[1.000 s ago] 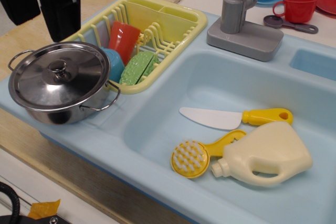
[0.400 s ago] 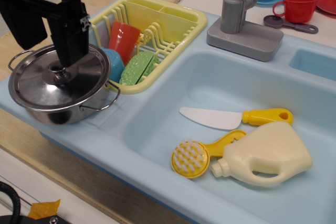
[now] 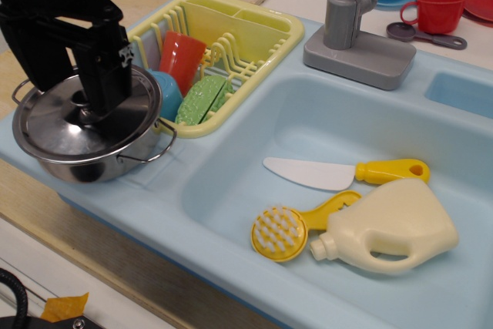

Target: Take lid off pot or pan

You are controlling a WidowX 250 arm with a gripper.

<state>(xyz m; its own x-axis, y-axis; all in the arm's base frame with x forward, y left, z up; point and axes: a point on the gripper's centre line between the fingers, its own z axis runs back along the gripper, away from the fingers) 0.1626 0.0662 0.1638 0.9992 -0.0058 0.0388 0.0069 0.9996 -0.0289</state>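
The shiny steel lid (image 3: 50,130) sits on the shallow steel pot (image 3: 91,169) at the left end of the blue sink counter. A wire loop handle (image 3: 150,152) sticks out on the pot's right side. My black gripper (image 3: 69,98) is down over the middle of the lid, its two wide fingers standing apart on either side of where the knob sits. The right finger (image 3: 104,86) hides most of the knob. The lid lies flat on the pot.
A yellow dish rack (image 3: 231,44) with a red cup (image 3: 181,58), a blue cup and a green sponge stands right behind the pot. The sink basin (image 3: 339,129) holds a knife, a brush and a cream bottle. The grey faucet (image 3: 350,32) stands behind it.
My gripper has come down from above the pot's back edge onto the lid's centre and now covers the knob. The lid and pot have not moved.
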